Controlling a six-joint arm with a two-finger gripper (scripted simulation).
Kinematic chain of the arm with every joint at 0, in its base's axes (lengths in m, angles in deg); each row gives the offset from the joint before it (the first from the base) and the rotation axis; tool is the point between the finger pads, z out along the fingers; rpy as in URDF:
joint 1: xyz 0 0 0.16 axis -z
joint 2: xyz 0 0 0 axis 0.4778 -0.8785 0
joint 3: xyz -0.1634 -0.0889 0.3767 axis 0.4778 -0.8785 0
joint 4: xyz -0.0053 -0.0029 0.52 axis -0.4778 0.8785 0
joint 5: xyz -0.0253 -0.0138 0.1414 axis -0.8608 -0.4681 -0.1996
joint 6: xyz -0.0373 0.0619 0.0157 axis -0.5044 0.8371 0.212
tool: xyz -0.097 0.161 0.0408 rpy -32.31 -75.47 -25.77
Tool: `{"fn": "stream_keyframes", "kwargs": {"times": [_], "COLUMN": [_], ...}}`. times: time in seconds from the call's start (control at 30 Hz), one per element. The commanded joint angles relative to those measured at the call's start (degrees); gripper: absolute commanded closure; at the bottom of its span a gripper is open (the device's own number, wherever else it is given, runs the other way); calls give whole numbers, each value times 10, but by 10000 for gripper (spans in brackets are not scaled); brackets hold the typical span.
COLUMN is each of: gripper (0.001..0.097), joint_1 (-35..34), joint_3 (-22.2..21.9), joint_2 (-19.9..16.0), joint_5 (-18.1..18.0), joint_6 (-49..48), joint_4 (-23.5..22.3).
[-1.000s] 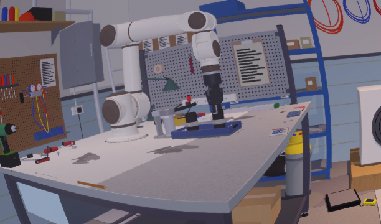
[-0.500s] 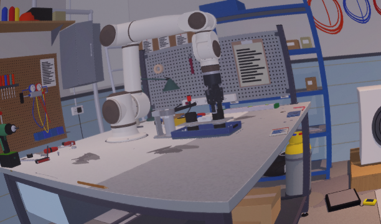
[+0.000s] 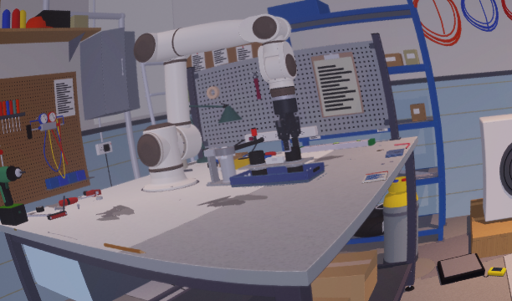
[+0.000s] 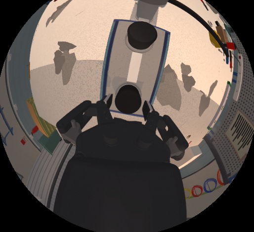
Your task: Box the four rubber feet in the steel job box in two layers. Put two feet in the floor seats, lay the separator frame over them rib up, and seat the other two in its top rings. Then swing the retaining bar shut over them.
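Observation:
My gripper (image 4: 127, 102) (image 3: 292, 147) is open and holds nothing, its fingers standing on either side of a black rubber foot (image 4: 127, 99) (image 3: 293, 161) that sits in the near top ring of the pale separator frame (image 4: 134, 69). A second black foot (image 4: 142, 34) (image 3: 257, 161) sits in the far ring, and the frame's raised rib runs between the two. The frame lies inside the blue steel job box (image 3: 277, 174). The retaining bar (image 4: 197, 18) (image 3: 248, 143), black with a red end, stands swung away from the box on a grey post (image 3: 226, 161). Any feet under the frame are hidden.
The robot's white base (image 3: 168, 154) stands on the bench left of the box. A grey pegboard (image 3: 289, 96) rises behind. A drill (image 3: 7, 194) and small hand tools (image 3: 67, 205) lie at the bench's left end, cards (image 3: 375, 176) to the right.

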Motion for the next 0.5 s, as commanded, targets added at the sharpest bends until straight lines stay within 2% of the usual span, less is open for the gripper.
{"fn": "stream_keyframes", "kwargs": {"times": [0.0,0.47], "gripper": [281,281], "joint_1": [0,0], "joint_3": [2,18], "joint_2": [1,3], "joint_5": [0,0], "joint_6": [0,0], "joint_4": [1,20]}}
